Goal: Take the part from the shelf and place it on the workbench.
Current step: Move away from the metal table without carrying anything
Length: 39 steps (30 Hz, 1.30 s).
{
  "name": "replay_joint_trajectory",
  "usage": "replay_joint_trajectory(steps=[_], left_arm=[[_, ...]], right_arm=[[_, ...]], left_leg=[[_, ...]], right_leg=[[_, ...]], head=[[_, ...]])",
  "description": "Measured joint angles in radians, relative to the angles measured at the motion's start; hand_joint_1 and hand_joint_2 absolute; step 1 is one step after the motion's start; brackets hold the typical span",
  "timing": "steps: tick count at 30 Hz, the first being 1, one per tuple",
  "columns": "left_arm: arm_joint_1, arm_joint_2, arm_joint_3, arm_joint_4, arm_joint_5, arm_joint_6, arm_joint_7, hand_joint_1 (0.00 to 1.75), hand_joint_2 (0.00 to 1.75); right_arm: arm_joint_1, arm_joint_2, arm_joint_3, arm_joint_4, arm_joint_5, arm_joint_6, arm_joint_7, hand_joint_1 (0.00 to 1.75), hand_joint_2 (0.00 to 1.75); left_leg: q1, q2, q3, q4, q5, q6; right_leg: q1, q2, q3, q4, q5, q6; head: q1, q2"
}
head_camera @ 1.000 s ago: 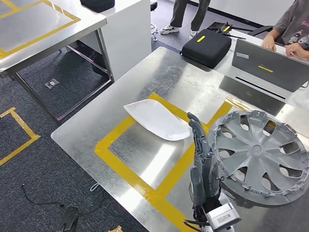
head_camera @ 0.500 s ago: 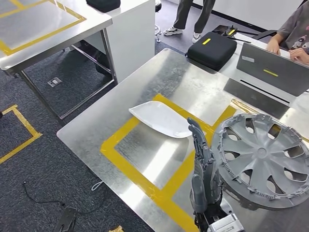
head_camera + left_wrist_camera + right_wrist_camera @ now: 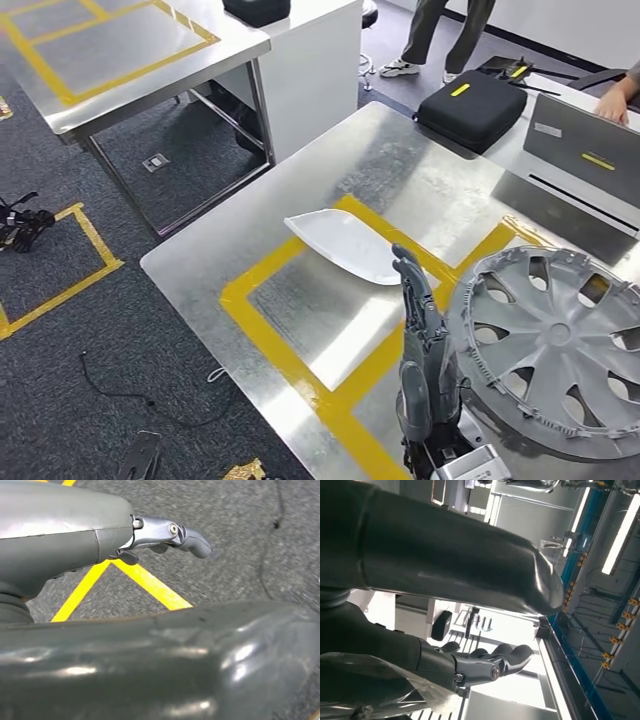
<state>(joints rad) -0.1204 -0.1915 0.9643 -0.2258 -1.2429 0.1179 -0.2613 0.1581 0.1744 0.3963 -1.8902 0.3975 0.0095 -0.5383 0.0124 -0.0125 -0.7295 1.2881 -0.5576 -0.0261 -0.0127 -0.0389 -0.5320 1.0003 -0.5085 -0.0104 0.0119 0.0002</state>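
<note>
My right hand (image 3: pixel 423 350) stood upright, fingers straight, grasping nothing, close beside the grey wheel cover (image 3: pixel 555 345) on the table (image 3: pixel 362 170); left hand (image 3: pixel 166 532) released over carpet

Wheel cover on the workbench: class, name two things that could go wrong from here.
1. The right hand, fingers upright, stands close beside the wheel cover; a sideways arm swing could knock or drag it.
2. The white panel lies just beyond the fingertips, across the yellow tape; reaching forward might push it across the smooth metal workbench.
</note>
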Motion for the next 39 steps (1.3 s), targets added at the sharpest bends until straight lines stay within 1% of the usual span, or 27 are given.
replay_joint_trajectory(steps=[1, 3, 5, 7, 12, 13, 14, 16, 17, 18, 19, 20, 21, 22, 23, 25, 26, 28, 30, 31, 32, 33, 34, 36, 37, 38, 39], left_arm=[[0.000, 0.001, 0.000, 0.000, 0.000, 0.000, 0.000, 0.00, 0.00], [0.000, 0.002, 0.000, 0.000, 0.000, 0.000, 0.000, 0.00, 0.00], [-0.003, 0.002, 0.000, 0.000, 0.000, 0.000, -0.001, 0.00, 0.00], [-0.005, 0.001, 0.000, 0.000, -0.001, 0.000, -0.001, 0.00, 0.00], [-0.005, 0.001, 0.000, 0.000, -0.001, 0.000, -0.001, 0.00, 0.00], [-0.004, 0.001, 0.001, 0.000, 0.000, 0.000, -0.001, 0.00, 0.00], [-0.004, 0.001, 0.001, 0.000, 0.000, 0.001, -0.002, 0.00, 0.00], [-0.005, 0.002, 0.001, 0.000, 0.000, 0.001, -0.002, 0.00, 0.00], [-0.006, 0.002, 0.001, 0.000, -0.001, 0.002, -0.002, 0.00, 0.00], [-0.006, 0.002, 0.001, 0.000, -0.001, 0.002, -0.002, 0.00, 0.00], [-0.006, 0.002, 0.001, 0.000, -0.001, 0.002, -0.002, 0.00, 0.00], [-0.006, 0.002, 0.002, 0.000, -0.001, 0.002, -0.002, 0.00, 0.00], [-0.007, 0.002, 0.002, 0.000, -0.001, 0.002, -0.002, 0.00, 0.00], [-0.007, 0.002, 0.002, 0.000, -0.001, 0.002, -0.002, 0.00, 0.00], [-0.007, 0.001, 0.003, 0.000, -0.001, 0.002, -0.002, 0.00, 0.00], [-0.005, 0.002, 0.005, 0.000, -0.001, 0.002, -0.002, 0.00, 0.00], [-0.004, 0.002, 0.006, 0.000, -0.001, 0.002, -0.002, 0.00, 0.00], [-0.005, 0.002, 0.008, 0.000, -0.001, 0.002, -0.002, 0.00, 0.00], [-0.007, 0.002, 0.009, 0.000, -0.001, 0.002, -0.002, 0.00, 0.00], [-0.007, 0.002, 0.010, 0.000, -0.001, 0.002, -0.002, 0.00, 0.00], [-0.006, 0.002, 0.010, 0.000, -0.001, 0.002, -0.002, 0.00, 0.00], [-0.004, 0.002, 0.011, 0.000, -0.001, 0.002, -0.002, 0.00, 0.00], [-0.003, 0.003, 0.012, 0.000, -0.001, 0.002, -0.002, 0.00, 0.00], [-0.004, 0.003, 0.013, 0.000, -0.001, 0.002, -0.002, 0.00, 0.00], [-0.005, 0.002, 0.013, 0.000, -0.001, 0.002, -0.002, 0.00, 0.00], [-0.006, 0.002, 0.013, 0.000, -0.001, 0.002, -0.002, 0.00, 0.00], [-0.006, 0.002, 0.013, 0.000, -0.001, 0.002, -0.002, 0.00, 0.00]], right_arm=[[0.000, -0.001, 0.000, 0.000, 0.000, 0.000, 0.000, 0.00, 0.00], [-0.001, -0.002, 0.000, 0.000, 0.000, 0.000, 0.000, 0.00, 0.00], [-0.002, -0.002, 0.001, -0.001, 0.000, 0.000, 0.000, 0.00, 0.00], [-0.002, -0.003, 0.001, -0.002, 0.000, -0.001, 0.000, 0.00, 0.00], [-0.003, -0.003, 0.001, -0.002, 0.000, -0.001, 0.000, 0.00, 0.00], [-0.005, -0.004, 0.002, -0.003, 0.000, -0.001, 0.000, 0.00, 0.00], [-0.006, -0.006, 0.003, -0.005, 0.000, -0.001, 0.000, 0.00, 0.00], [-0.009, -0.011, 0.004, -0.008, 0.001, -0.002, 0.000, 0.00, 0.00], [-0.009, -0.013, 0.004, -0.008, 0.000, -0.003, 0.000, 0.00, 0.00], [-0.009, -0.015, 0.004, -0.008, 0.000, -0.003, 0.000, 0.00, 0.00], [-0.009, -0.015, 0.004, -0.008, 0.000, -0.003, 0.000, 0.00, 0.00], [-0.010, -0.016, 0.004, -0.008, 0.000, -0.003, 0.000, 0.00, 0.00], [-0.010, -0.016, 0.004, -0.009, 0.000, -0.003, 0.001, 0.00, 0.00], [-0.011, -0.017, 0.004, -0.009, 0.000, -0.003, 0.001, 0.00, 0.00], [-0.011, -0.017, 0.004, -0.009, 0.000, -0.004, 0.001, 0.00, 0.00], [-0.012, -0.018, 0.005, -0.010, 0.000, -0.004, 0.001, 0.00, 0.00], [-0.013, -0.018, 0.005, -0.010, 0.000, -0.004, 0.001, 0.00, 0.00], [-0.013, -0.018, 0.006, -0.011, 0.000, -0.004, 0.001, 0.00, 0.00], [-0.012, -0.018, 0.006, -0.011, 0.000, -0.004, 0.001, 0.00, 0.00], [-0.012, -0.018, 0.006, -0.011, 0.000, -0.004, 0.001, 0.00, 0.00], [-0.012, -0.018, 0.006, -0.011, 0.000, -0.004, 0.002, 0.00, 0.00], [-0.012, -0.018, 0.006, -0.011, 0.000, -0.004, 0.002, 0.00, 0.00], [-0.012, -0.018, 0.006, -0.011, 0.000, -0.003, 0.002, 0.00, 0.00], [-0.012, -0.018, 0.006, -0.011, 0.000, -0.003, 0.002, 0.00, 0.00], [-0.012, -0.018, 0.006, -0.011, 0.000, -0.003, 0.002, 0.00, 0.00], [-0.012, -0.019, 0.006, -0.011, 0.000, -0.004, 0.002, 0.00, 0.00], [-0.012, -0.019, 0.006, -0.011, 0.000, -0.004, 0.002, 0.00, 0.00]], left_leg=[[0.002, 0.003, 0.016, -0.026, 0.021, -0.001], [0.001, 0.029, 0.086, -0.153, 0.078, 0.001], [-0.005, 0.057, 0.136, -0.252, 0.101, 0.009], [-0.010, 0.063, 0.141, -0.270, 0.097, 0.016], [-0.011, 0.059, 0.139, -0.268, 0.096, 0.020], [-0.010, 0.050, 0.140, -0.271, 0.097, 0.026], [-0.009, 0.035, 0.140, -0.274, 0.099, 0.036], [-0.008, 0.002, 0.142, -0.279, 0.103, 0.053], [-0.010, -0.013, 0.142, -0.279, 0.103, 0.056], [-0.010, -0.024, 0.143, -0.278, 0.103, 0.055], [-0.010, -0.036, 0.144, -0.278, 0.102, 0.055], [-0.010, -0.047, 0.145, -0.277, 0.102, 0.054], [-0.011, -0.058, 0.144, -0.274, 0.101, 0.052], [-0.011, -0.067, 0.141, -0.273, 0.101, 0.048], [-0.010, -0.074, 0.137, -0.272, 0.103, 0.042], [-0.006, -0.088, 0.131, -0.273, 0.107, 0.029], [-0.006, -0.082, 0.129, -0.269, 0.104, 0.024], [-0.007, -0.047, 0.106, -0.215, 0.070, 0.015], [-0.005, -0.010, 0.049, -0.091, 0.008, 0.006], [-0.003, -0.003, 0.021, -0.031, -0.014, 0.002], [-0.001, 0.000, 0.005, 0.002, -0.020, 0.000], [0.000, 0.002, 0.008, -0.003, -0.007, -0.002], [0.002, 0.006, 0.032, -0.050, 0.024, -0.003], [0.000, 0.038, 0.105, -0.190, 0.083, 0.000], [-0.003, 0.052, 0.130, -0.241, 0.098, 0.004], [-0.006, 0.062, 0.142, -0.267, 0.101, 0.010], [-0.009, 0.061, 0.142, -0.271, 0.097, 0.016]], right_leg=[[0.000, -0.009, 0.001, 0.000, -0.002, 0.001], [0.001, -0.026, 0.006, 0.001, -0.007, 0.008], [0.006, -0.041, 0.010, 0.003, -0.012, 0.018], [0.011, -0.050, 0.009, 0.004, -0.015, 0.024], [0.011, -0.055, 0.010, 0.002, -0.015, 0.026], [0.009, -0.045, 0.008, 0.010, -0.025, 0.032], [0.007, -0.023, -0.022, 0.074, -0.059, 0.037], [0.004, 0.024, -0.103, 0.233, -0.130, 0.046], [0.004, 0.037, -0.138, 0.294, -0.144, 0.044], [0.004, 0.039, -0.138, 0.280, -0.120, 0.042], [0.003, 0.043, -0.118, 0.228, -0.082, 0.039], [0.003, 0.057, -0.088, 0.155, -0.041, 0.035], [0.001, 0.075, -0.059, 0.087, -0.013, 0.032], [0.001, 0.090, -0.037, 0.041, 0.003, 0.030], [0.001, 0.101, -0.025, 0.017, 0.006, 0.028], [0.003, 0.093, -0.018, 0.011, 0.008, 0.022], [0.001, 0.084, -0.016, 0.007, 0.011, 0.017], [-0.002, 0.060, -0.009, -0.002, 0.015, 0.006], [-0.002, 0.037, -0.007, -0.003, 0.014, 0.001], [-0.001, 0.025, -0.007, -0.003, 0.013, 0.001], [-0.001, 0.014, -0.007, -0.002, 0.012, 0.001], [-0.001, 0.004, -0.006, -0.002, 0.010, 0.002], [-0.001, -0.006, -0.004, -0.002, 0.009, 0.004], [0.003, -0.022, 0.002, -0.002, 0.003, 0.011], [0.006, -0.028, 0.005, -0.001, 0.000, 0.016], [0.009, -0.034, 0.006, -0.001, -0.002, 0.021], [0.011, -0.040, 0.007, -0.002, -0.003, 0.026]], head=[[0.000, 0.000], [0.000, 0.000], [0.000, 0.000], [0.000, 0.000], [0.001, 0.000], [0.001, 0.000], [0.003, 0.000], [0.006, 0.000], [0.007, 0.000], [0.007, 0.000], [0.007, 0.000], [0.007, 0.000], [0.007, 0.000], [0.007, 0.000], [0.006, 0.000], [0.006, 0.000], [0.006, 0.000], [0.001, 0.000], [-0.003, 0.000], [-0.003, 0.000], [-0.003, 0.000], [-0.003, 0.000], [-0.003, 0.000], [-0.004, 0.000], [-0.003, 0.000], [-0.002, 0.000], [-0.001, 0.000]])
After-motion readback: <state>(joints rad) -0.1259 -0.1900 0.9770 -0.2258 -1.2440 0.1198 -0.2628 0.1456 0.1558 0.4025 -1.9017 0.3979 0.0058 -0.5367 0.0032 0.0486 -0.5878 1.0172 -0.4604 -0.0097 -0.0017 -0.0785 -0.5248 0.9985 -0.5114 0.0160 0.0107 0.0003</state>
